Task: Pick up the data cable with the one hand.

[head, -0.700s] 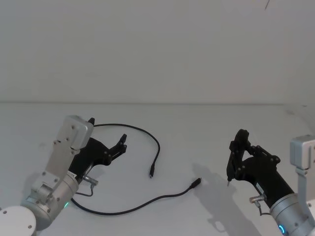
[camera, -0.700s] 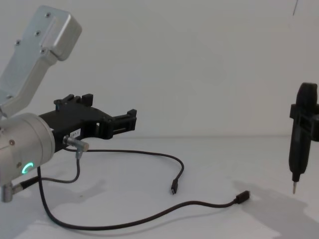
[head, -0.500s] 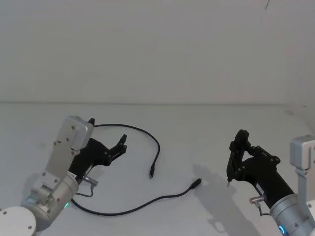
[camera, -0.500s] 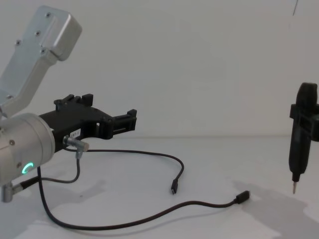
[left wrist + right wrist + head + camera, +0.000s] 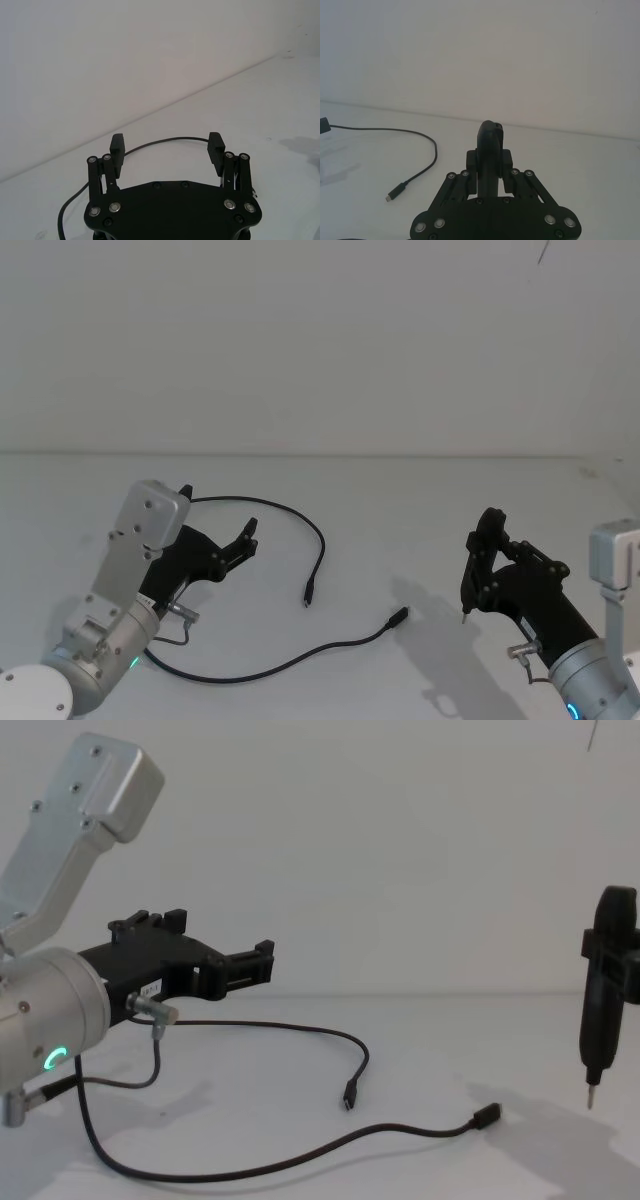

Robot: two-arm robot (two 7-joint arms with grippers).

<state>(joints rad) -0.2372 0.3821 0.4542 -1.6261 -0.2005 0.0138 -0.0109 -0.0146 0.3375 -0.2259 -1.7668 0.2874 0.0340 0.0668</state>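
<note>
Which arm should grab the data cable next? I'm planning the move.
Left: the left gripper is open, right by the data cable loop; the right gripper is shut on a screwdriver, farther off.

data cable (image 5: 318, 540) on table (image 5: 420, 490), left pincer (image 5: 166, 145) above, screwdriver (image 5: 598, 1005) in right pincer (image 5: 487, 545)

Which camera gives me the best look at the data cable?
The head view: nearly the whole cable shows from above, both plugs included. The chest view shows it side-on, flattened. The left wrist view catches an arc beyond the open left gripper; the right wrist view, one plug end.
</note>
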